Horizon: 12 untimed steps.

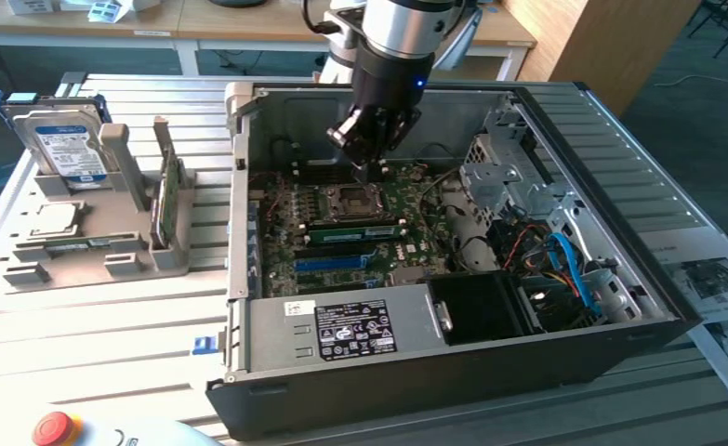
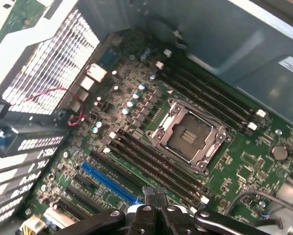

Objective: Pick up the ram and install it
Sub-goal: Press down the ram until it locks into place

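Centre frame, exterior view: ram (image 1: 357,229), apparently on edge in a motherboard (image 1: 395,200) slot.
Light, stiff, fragile; grip the long edges, clear of chips. Gripper (image 1: 366,165) just above, fingers pressed together, empty.

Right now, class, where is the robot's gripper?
In the exterior view the gripper hangs shut inside the open computer case, just above the CPU socket and close to the case's far wall.
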Each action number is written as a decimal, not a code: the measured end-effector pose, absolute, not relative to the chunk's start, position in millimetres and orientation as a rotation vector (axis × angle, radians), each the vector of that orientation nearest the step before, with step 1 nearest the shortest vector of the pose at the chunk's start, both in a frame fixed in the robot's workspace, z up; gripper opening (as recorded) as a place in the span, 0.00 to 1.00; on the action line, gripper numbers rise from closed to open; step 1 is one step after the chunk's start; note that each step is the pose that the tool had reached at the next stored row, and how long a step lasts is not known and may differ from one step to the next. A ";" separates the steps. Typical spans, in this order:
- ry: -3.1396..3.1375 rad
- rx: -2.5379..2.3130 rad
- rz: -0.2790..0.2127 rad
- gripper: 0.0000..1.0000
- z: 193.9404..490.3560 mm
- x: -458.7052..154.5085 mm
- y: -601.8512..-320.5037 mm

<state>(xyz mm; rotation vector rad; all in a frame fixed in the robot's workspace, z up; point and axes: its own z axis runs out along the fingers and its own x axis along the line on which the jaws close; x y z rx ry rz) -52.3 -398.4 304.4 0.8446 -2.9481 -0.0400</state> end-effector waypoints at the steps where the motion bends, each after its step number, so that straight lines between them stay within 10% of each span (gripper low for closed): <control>1: -2.954 0.824 -0.041 0.10 304.3 -52.3 -398.4; 12: -3.009 0.603 -0.047 0.10 304.4 -52.3 -398.4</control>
